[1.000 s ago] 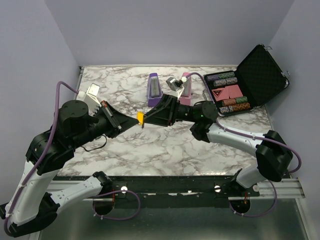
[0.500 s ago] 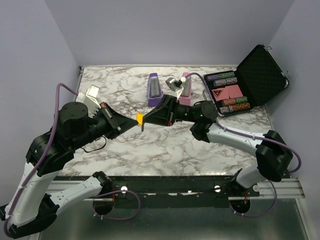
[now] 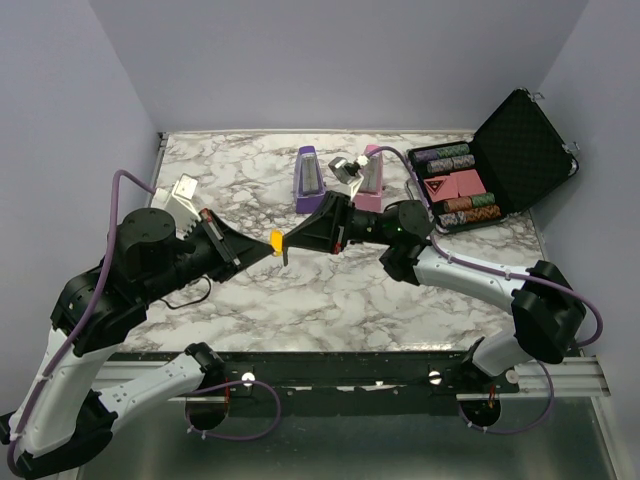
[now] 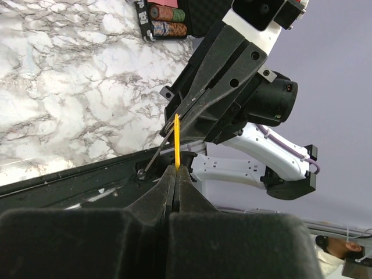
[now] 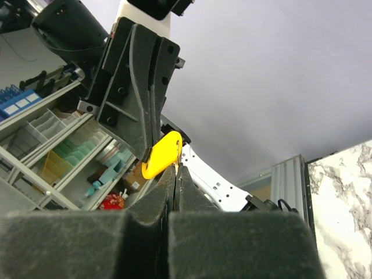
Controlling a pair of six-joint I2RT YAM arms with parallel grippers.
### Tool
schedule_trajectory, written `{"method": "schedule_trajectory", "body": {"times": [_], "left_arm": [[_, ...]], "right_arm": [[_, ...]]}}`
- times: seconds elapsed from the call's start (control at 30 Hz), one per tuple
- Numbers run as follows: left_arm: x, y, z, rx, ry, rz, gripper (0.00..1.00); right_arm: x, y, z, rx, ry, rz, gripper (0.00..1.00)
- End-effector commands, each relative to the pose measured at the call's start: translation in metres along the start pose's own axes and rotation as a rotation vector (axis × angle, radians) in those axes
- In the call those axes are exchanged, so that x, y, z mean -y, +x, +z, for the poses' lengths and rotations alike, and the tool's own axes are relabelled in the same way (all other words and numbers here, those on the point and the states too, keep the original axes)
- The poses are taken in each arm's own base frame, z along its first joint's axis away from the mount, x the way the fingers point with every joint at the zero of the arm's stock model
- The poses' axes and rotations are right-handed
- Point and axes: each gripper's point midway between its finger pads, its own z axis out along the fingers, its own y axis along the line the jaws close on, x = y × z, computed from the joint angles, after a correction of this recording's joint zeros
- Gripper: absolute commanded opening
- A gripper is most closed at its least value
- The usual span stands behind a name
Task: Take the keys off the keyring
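A: Left claw (image 3: 266, 244), right claw (image 3: 291, 240)?
B: Both clenched, tip to tip in the air above mid-worktop (image 3: 330, 290). Each pinches the keys (image 3: 277, 240), yellow part between them.
A: Keyring?
B: Too small to make out. One thin metal blade hangs below.
A: Farther back?
B: Grey-veined marble, purple metronome (image 3: 308, 180), pink metronome (image 3: 373, 172) half hidden, open chip case (image 3: 520, 140) far right, lilac walls (image 3: 340, 60).

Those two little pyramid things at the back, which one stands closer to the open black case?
The pink metronome. It stands to the right of the purple metronome, on the side towards the open case of poker chips.
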Motion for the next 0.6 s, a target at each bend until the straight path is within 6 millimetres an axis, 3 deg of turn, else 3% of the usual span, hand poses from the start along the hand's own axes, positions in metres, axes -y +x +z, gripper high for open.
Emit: {"method": "schedule_trajectory", "body": {"times": [0.0,0.07,0.13,0.3,0.33,0.4,0.57], "left_arm": [[-0.010,0.006,-0.004,-0.026,-0.021,0.042,0.00],[-0.012,0.007,-0.005,-0.029,-0.030,0.058,0.02],[-0.015,0.006,-0.007,-0.026,-0.045,0.079,0.11],[-0.035,-0.002,-0.020,0.020,-0.131,0.164,0.55],[-0.038,-0.005,-0.024,0.036,-0.142,0.188,0.59],[-0.044,-0.010,-0.029,0.055,-0.163,0.249,0.64],[-0.053,-0.022,-0.039,0.115,-0.178,0.406,0.63]], "right_arm": [[-0.005,0.003,0.002,-0.030,0.005,-0.036,0.01],[-0.003,0.006,0.001,-0.052,0.019,-0.043,0.01],[0.001,0.011,0.001,-0.086,0.044,-0.044,0.01],[0.016,0.028,0.000,-0.232,0.163,-0.089,0.01],[0.020,0.032,0.000,-0.267,0.186,-0.121,0.01],[0.026,0.040,0.000,-0.338,0.247,-0.143,0.01],[0.037,0.060,-0.012,-0.480,0.370,-0.158,0.01]]}}
